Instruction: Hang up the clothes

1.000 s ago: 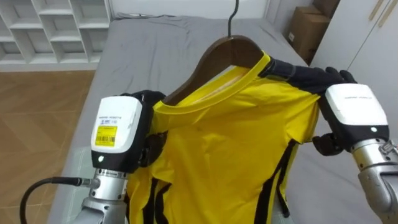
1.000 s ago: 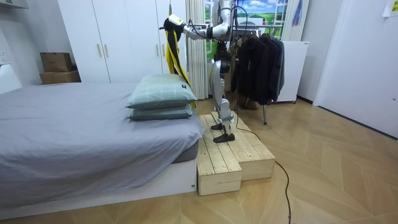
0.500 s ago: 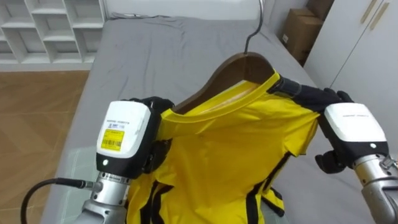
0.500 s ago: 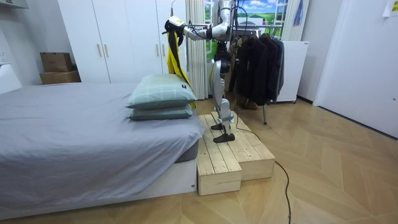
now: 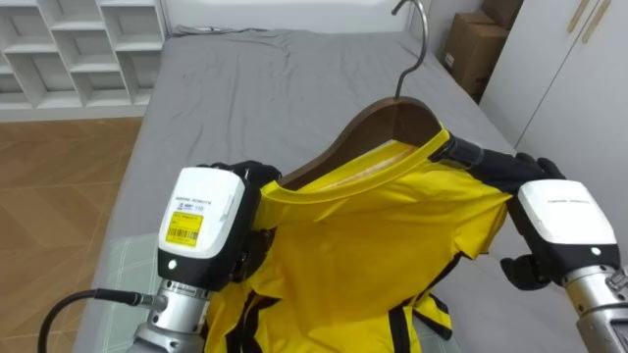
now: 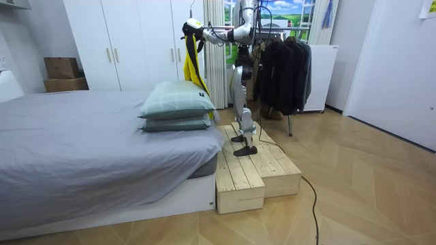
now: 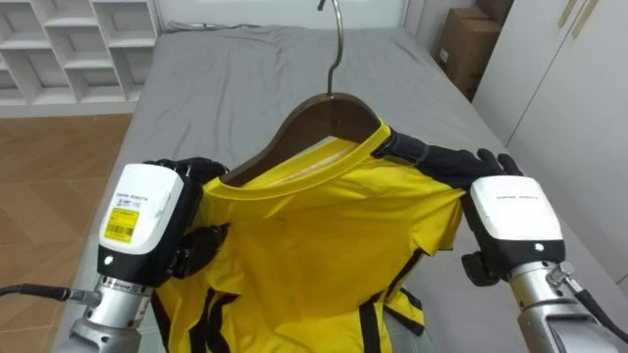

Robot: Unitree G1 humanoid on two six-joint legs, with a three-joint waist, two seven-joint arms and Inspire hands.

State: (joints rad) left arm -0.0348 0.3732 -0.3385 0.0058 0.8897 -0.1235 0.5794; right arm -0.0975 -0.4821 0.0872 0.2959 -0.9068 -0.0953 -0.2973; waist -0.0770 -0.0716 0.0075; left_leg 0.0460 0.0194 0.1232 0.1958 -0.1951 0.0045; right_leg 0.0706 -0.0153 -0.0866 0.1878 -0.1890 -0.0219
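A yellow shirt (image 5: 373,245) with black stripes hangs on a brown wooden hanger (image 5: 392,123) whose metal hook (image 5: 420,39) points up. I hold it up in front of me over the bed. My left hand (image 5: 206,221) grips the shirt's left shoulder, dark fingers curled into the cloth at the hanger's end. On the other shoulder my right hand (image 5: 564,221) has its fingers along the top of the hanger arm and its thumb below, the hand wide open. In the room view I stand on a wooden platform (image 6: 255,170) with the shirt (image 6: 191,61) raised high.
A grey bed (image 5: 245,88) lies below the shirt, with white shelves (image 5: 78,49) to the left and a cardboard box (image 5: 471,49) by wardrobe doors on the right. Pillows (image 6: 177,105) lie near the platform. A rack of dark clothes (image 6: 283,68) stands behind me.
Both hands have lowered the hanger and shirt a little and carried them slightly to the right. The eye view has shifted too, so the hook now shows in full.
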